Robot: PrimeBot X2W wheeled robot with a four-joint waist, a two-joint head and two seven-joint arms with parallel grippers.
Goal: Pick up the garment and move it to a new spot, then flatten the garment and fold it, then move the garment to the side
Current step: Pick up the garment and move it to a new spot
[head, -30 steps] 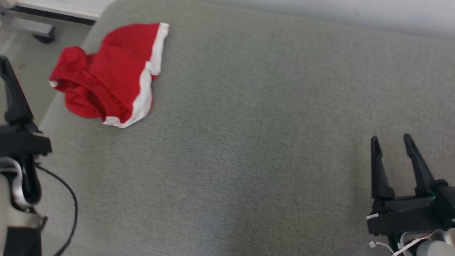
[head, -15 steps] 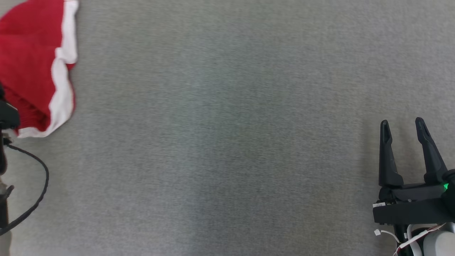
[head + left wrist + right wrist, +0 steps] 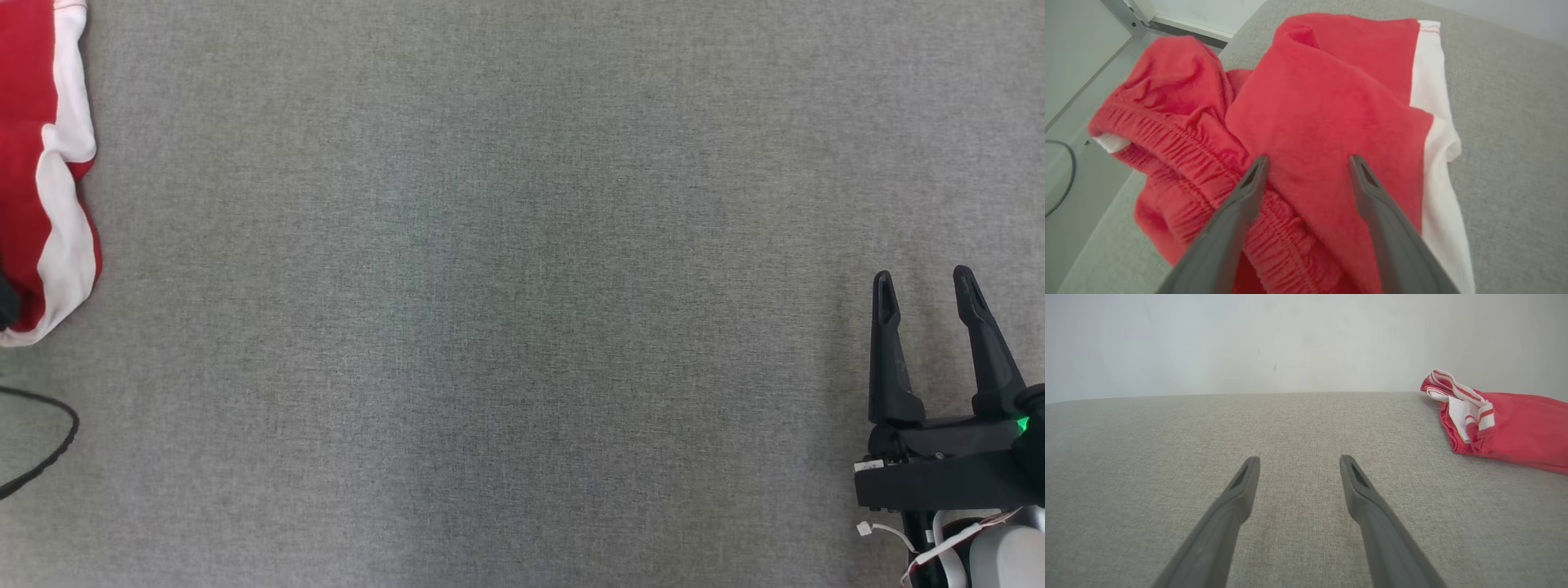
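Gray woven cloth (image 3: 522, 327) covers the big flat surface, and a pale wall (image 3: 1249, 343) stands behind it. The red soft garment with a wide white edge (image 3: 1323, 114) lies in a crumpled heap close to one corner of the cloth. It is bunched up, not flat. A stretchy band with many little gathers (image 3: 1180, 139) runs across its left part in the left wrist view, and the white edge runs down its right side. In the head view the garment sits at the far left and the picture's side cuts most of it off.

The left gripper with two long dark fingers (image 3: 1308, 161) is right over the garment. Its fingers are spread wide, with red cloth between them and nothing pinched. I cannot tell if the tips touch the cloth.

A thin black cable (image 3: 41, 445) curls just below the garment in the head view. A pale floor (image 3: 1069, 61) shows beside the surface.

The right gripper with two long dark fingers (image 3: 922, 282) is well apart from the garment, at the lower right of the head view. Its fingers are spread wide too and hold nothing. Bare gray cloth lies under them. A small green light (image 3: 1020, 425) glows on its dark body.
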